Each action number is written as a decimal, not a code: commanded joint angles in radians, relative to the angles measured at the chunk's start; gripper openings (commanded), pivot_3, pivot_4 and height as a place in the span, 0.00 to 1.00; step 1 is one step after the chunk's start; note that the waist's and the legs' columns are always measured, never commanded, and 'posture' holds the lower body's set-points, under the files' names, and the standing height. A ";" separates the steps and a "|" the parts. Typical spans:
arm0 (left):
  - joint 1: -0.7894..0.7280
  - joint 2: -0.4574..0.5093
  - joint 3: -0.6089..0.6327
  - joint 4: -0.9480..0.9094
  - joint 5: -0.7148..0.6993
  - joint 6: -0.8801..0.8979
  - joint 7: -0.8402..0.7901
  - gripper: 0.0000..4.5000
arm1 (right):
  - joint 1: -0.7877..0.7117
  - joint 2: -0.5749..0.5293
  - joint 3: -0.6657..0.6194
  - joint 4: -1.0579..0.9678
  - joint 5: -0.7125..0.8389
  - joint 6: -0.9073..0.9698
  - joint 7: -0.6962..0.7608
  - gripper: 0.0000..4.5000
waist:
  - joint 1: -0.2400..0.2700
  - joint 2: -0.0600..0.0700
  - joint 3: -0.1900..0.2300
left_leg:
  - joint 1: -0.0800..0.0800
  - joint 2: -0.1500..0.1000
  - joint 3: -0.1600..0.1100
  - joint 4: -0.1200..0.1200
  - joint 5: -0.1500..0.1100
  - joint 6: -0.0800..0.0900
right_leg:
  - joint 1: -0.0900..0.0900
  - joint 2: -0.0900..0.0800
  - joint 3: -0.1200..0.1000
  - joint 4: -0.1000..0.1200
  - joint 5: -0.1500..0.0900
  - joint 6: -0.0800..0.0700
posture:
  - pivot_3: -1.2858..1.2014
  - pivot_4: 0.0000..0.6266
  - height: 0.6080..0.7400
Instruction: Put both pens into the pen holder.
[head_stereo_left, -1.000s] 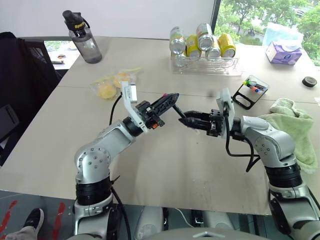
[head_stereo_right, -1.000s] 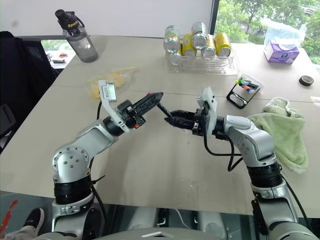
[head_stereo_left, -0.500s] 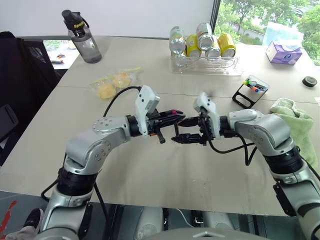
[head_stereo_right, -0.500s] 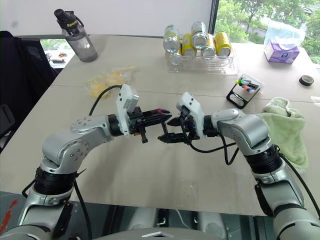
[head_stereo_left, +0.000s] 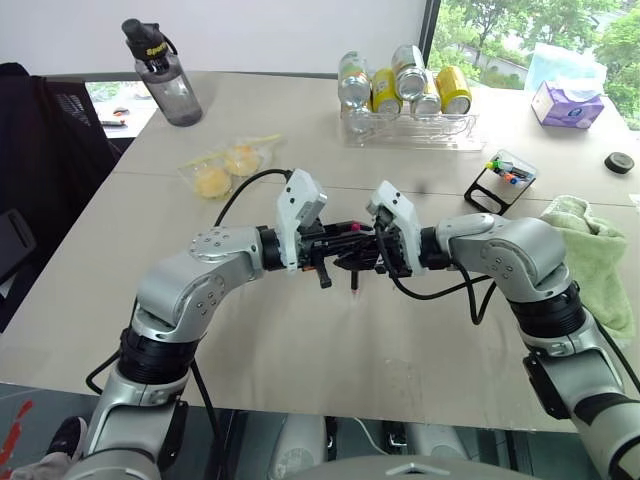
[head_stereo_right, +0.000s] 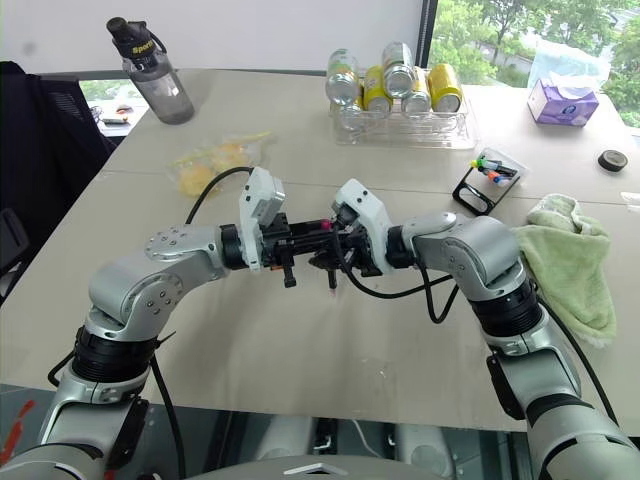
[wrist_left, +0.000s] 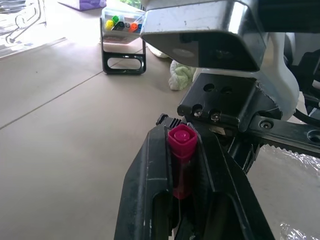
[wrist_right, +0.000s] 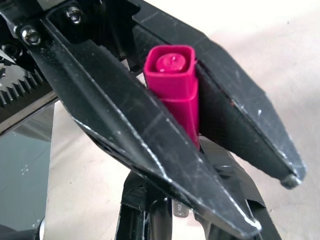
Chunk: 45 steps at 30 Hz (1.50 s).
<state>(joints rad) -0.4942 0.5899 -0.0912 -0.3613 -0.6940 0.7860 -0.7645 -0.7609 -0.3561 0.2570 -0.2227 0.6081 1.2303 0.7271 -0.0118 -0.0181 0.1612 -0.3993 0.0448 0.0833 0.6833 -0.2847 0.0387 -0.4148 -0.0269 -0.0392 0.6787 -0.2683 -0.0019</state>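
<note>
- Since the earlier frames, the right gripper (head_stereo_left: 352, 262) has been brought left against the left gripper (head_stereo_left: 345, 240) and closed, above the table (head_stereo_left: 300, 340)
- Both sets of fingers are clamped on the pink-ended pen (wrist_left: 182, 150); its magenta cap is seen between them
- Pen holder (head_stereo_left: 501, 181) stands well apart, beside the green towel (head_stereo_left: 600, 255)

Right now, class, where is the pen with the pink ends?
The pink-ended pen is in mid-air above the table's middle, between the left gripper and right gripper, both shut on it.
</note>
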 joint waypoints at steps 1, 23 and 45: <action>-0.014 -0.005 0.037 -0.016 -0.005 -0.005 0.005 0.40 | 0.000 -0.020 -0.036 -0.054 0.029 0.002 0.007 0.01 | 0.000 0.000 0.000 | 0.000 0.000 0.000 0.000 0.000 0.000 | 0.000 0.000 0.000 0.000 0.000 0.000 | 0.52 0.24 0.99; -0.037 0.000 0.049 -0.070 0.049 -0.039 0.042 0.86 | 0.066 -0.306 -0.039 0.054 -0.595 -1.093 0.027 0.01 | -0.001 -0.001 0.001 | 0.000 -0.001 0.000 0.000 0.000 0.000 | 0.000 0.000 0.001 -0.001 -0.001 0.001 | 0.52 0.24 0.99; -0.150 -0.139 -0.035 0.003 0.176 -0.147 0.055 0.86 | 0.257 -0.370 -0.376 0.148 -0.619 -1.103 -0.168 0.01 | 0.005 0.000 0.001 | 0.001 -0.001 0.002 0.000 0.001 -0.001 | 0.000 0.000 0.002 0.000 -0.001 0.001 | 0.52 0.24 0.99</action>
<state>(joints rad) -0.6238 0.4579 -0.1277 -0.3415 -0.5270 0.6635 -0.7035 -0.5012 -0.7231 -0.0715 -0.0598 -0.0254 0.1487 0.5786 -0.0067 -0.0180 0.1626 -0.3984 0.0440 0.0852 0.6834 -0.2842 0.0379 -0.4145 -0.0269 -0.0377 0.6785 -0.2690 -0.0006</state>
